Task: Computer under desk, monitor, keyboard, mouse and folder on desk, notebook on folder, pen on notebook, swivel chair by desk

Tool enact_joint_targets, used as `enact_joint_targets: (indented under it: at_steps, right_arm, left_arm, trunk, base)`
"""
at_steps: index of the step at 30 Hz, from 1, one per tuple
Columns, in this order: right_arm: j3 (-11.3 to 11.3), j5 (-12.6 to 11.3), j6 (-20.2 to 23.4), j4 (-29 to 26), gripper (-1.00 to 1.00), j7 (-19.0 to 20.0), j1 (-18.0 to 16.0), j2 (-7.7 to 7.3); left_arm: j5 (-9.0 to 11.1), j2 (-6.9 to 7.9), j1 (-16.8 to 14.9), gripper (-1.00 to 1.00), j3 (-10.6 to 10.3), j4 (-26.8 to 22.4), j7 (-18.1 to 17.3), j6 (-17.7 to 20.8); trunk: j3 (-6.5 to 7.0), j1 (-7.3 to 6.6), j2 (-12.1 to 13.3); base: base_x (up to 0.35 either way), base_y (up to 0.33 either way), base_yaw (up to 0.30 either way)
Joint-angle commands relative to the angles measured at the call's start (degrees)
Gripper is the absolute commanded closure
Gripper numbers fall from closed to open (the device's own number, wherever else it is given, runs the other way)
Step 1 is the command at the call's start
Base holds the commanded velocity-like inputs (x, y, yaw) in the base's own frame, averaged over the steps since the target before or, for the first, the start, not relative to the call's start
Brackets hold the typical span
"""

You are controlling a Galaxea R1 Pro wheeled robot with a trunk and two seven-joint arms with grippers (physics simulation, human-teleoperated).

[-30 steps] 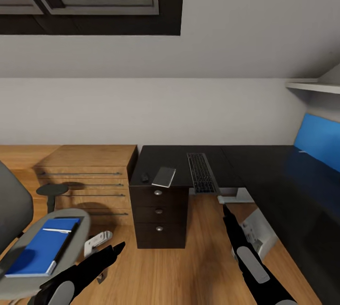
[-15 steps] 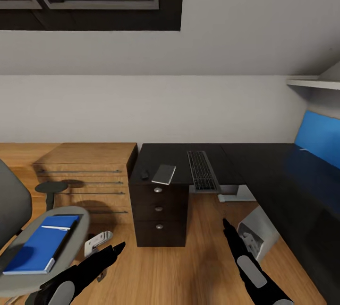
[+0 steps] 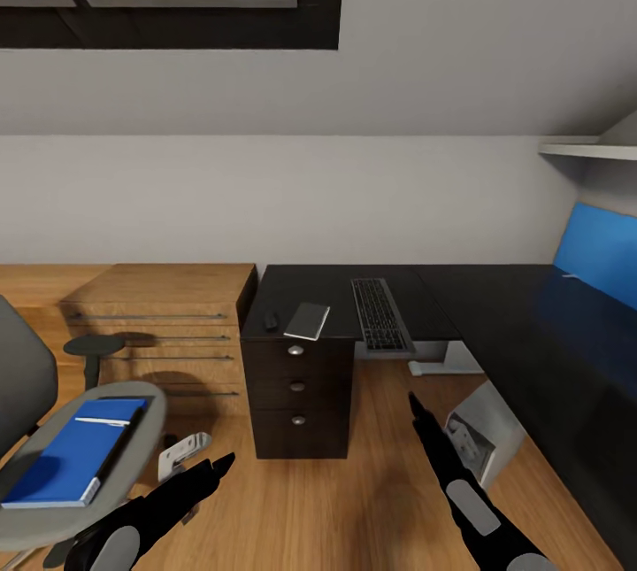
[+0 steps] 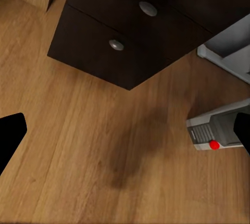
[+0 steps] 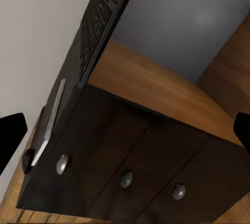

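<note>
Ahead, a long L-shaped table with a glossy black top stands against a pale grey wall, its right arm cut off by the head view's edge. A slim keyboard with a silver-grey frame and black keys lies near the table's front edge, its near end jutting slightly past that edge. Just to its left, above the black three-drawer unit, rests a thin dark grey notebook, and beside that, at the table's left front corner, a small black object too small to identify. A light wooden dresser stands left of the table.

On the light wood plank floor, partly under the table, a light grey box-shaped computer tower leans at an angle; the left wrist view shows its front with a small red dot, partly hidden.

At lower left, a grey upholstered swivel chair is cropped by the frame. On its seat lies a flat bright blue folder with a slim silvery-white pen on its far end.

The left end effector and right end effector hover over the floor, black fingers spread wide apart, nothing between them.
</note>
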Motion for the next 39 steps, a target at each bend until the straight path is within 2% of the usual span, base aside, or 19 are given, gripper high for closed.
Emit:
enact_joint_targets:
  at_steps: [1, 5, 12, 24, 26, 27, 28, 31, 34, 39]
  right_arm:
    - [0.5, -0.6, -0.4, 0.0, -1.00, 0.6, -0.1, -0.11]
    - [0.6, -0.6, -0.4, 0.0, -1.00, 2.5, -0.1, -0.18]
    - [0.5, -0.6, -0.4, 0.0, -1.00, 2.9, -0.1, -0.14]
    - [0.6, -1.1, -0.5, 0.1, -1.00, 1.8, -0.1, 0.29]
    - [0.6, -2.2, -0.4, 0.1, -1.00, 1.7, -0.1, 0.30]
    - [0.6, -4.0, -0.4, 0.1, -1.00, 1.6, -0.1, 0.30]
    - [0.6, -7.4, 0.3, 0.1, -1.00, 1.6, -0.1, 0.26]
    - [0.5, -10.2, 4.1, 0.1, -1.00, 1.6, -0.1, 0.23]
    - [0.4, -14.4, 8.9, 0.1, -1.00, 1.7, -0.1, 0.22]
    - [0.4, -17.0, 10.8, 0.2, -1.00, 1.7, -0.1, 0.22]
  left_arm:
    - [0.6, 0.04, 0.0, -1.00, -0.1, -0.1, 0.6, 0.1]
    - [0.7, 0.04, 0.0, -1.00, -0.1, 0.0, 0.6, 0.1]
    - [0.7, 0.04, 0.0, -1.00, -0.4, 0.4, 0.6, 0.2]
    - [0.6, 0.10, 0.0, -1.00, -0.4, 0.5, 0.6, 0.2]
    - [0.6, 0.12, 0.0, -1.00, -0.4, 0.5, 0.6, 0.2]
    - [0.6, 0.11, 0.0, -1.00, -0.4, 0.5, 0.6, 0.2]
    - [0.6, 0.13, 0.0, -1.00, -0.4, 0.5, 0.6, 0.2]
    - [0.6, 0.13, 0.0, -1.00, -0.4, 0.5, 0.6, 0.3]
    - [0.7, 0.13, 0.0, -1.00, -0.4, 0.5, 0.6, 0.3]
    - [0.8, 0.08, 0.0, -1.00, -0.4, 0.5, 0.6, 0.3]
  trunk:
    - [-0.06, 0.00, 0.0]
    - [-0.06, 0.00, 0.0]
    - [-0.06, 0.00, 0.0]
    - [-0.06, 0.00, 0.0]
    - [-0.06, 0.00, 0.0]
    - [-0.06, 0.00, 0.0]
    - [-0.06, 0.00, 0.0]
    - [-0.06, 0.00, 0.0]
    - [-0.06, 0.00, 0.0]
    - [-0.06, 0.00, 0.0]
  base:
    - [0.000, 0.000, 0.000]
    - [0.000, 0.000, 0.000]
    - [0.023, 0.000, 0.000]
    - [0.301, 0.000, 0.000]
    - [0.327, 0.000, 0.000]
    - [0.327, 0.000, 0.000]
    - [0.295, 0.000, 0.000]
    - [0.168, 0.000, 0.000]
    - [0.049, 0.000, 0.000]
    - [0.014, 0.000, 0.000]
